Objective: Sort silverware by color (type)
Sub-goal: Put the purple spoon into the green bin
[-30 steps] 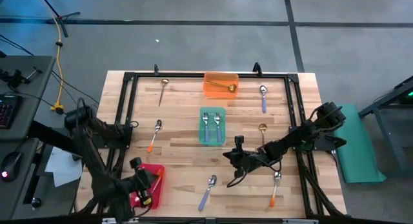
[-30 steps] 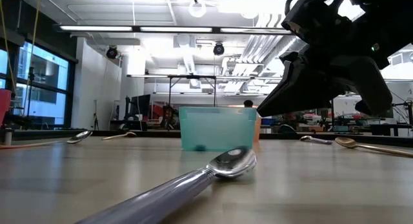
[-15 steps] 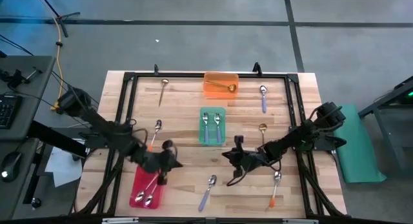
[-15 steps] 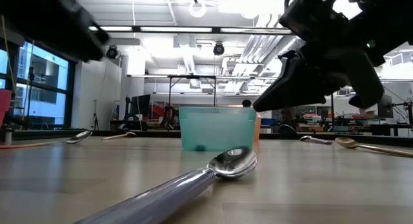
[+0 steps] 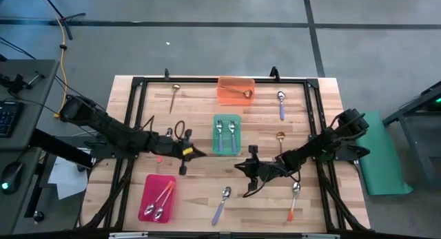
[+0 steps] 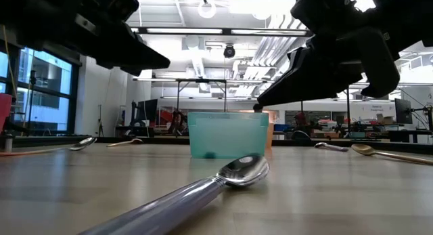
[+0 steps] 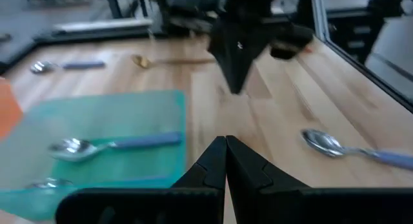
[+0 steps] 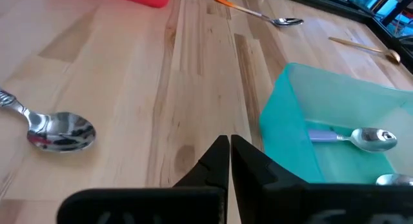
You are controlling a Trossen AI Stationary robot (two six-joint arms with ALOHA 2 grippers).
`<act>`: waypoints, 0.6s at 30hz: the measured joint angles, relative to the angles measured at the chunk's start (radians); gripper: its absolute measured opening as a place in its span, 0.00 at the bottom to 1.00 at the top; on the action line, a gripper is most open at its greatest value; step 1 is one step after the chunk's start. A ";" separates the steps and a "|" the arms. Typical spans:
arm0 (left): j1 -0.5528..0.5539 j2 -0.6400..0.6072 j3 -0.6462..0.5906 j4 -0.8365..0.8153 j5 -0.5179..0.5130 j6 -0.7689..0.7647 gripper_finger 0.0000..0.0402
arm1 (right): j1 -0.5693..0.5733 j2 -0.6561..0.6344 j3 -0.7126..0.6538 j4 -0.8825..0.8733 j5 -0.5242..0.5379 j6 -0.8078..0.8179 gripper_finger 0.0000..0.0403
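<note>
The silverware lies spread over the wooden table. Two blue-handled spoons [image 5: 226, 132] lie in the green tray [image 5: 215, 146], a gold spoon [image 5: 238, 94] in the orange tray [image 5: 224, 87], and two orange-handled spoons [image 5: 160, 200] in the red tray [image 5: 148, 187]. Loose on the wood are a gold spoon [image 5: 175, 98], blue-handled spoons [image 5: 281, 105] [image 5: 222, 203], another gold spoon [image 5: 280, 138] and an orange-handled spoon [image 5: 294, 198]. My left gripper [image 5: 200, 153] is shut and empty, just left of the green tray's near corner. My right gripper [image 5: 240, 167] is shut and empty, near that tray's near side.
A black frame [image 5: 138, 84] borders the table. An orange-handled spoon [image 8: 258, 14] lies on the wood beside my left arm. The two grippers point at each other above the bare boards [image 5: 219, 171], close to the green tray [image 7: 97, 121].
My left gripper has swung from over the red tray at the near left toward the table's middle. It has levelled out and now stands beside the green tray. The two spoons in the red tray have come into view.
</note>
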 joint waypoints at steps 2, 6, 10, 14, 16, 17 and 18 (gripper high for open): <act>0.027 0.000 -0.025 0.057 0.003 0.021 0.00 | -0.001 0.000 -0.023 0.060 -0.001 -0.021 0.00; 0.066 0.000 -0.064 0.156 0.003 0.031 0.00 | -0.014 0.000 -0.125 0.292 -0.039 -0.046 0.00; 0.092 0.000 -0.068 0.173 0.003 0.059 0.00 | -0.023 0.000 -0.241 0.517 -0.053 -0.030 0.00; 0.120 0.000 -0.067 0.196 0.005 0.077 0.00 | -0.012 0.000 -0.319 0.656 -0.053 0.000 0.00; 0.137 0.000 -0.067 0.220 0.005 0.077 0.00 | -0.005 0.000 -0.334 0.674 -0.047 0.009 0.00; 0.148 0.000 -0.067 0.228 0.010 0.077 0.00 | -0.003 0.000 -0.336 0.674 -0.044 0.014 0.00; 0.160 0.000 -0.067 0.230 0.026 0.077 0.00 | -0.003 0.000 -0.338 0.674 -0.043 0.019 0.00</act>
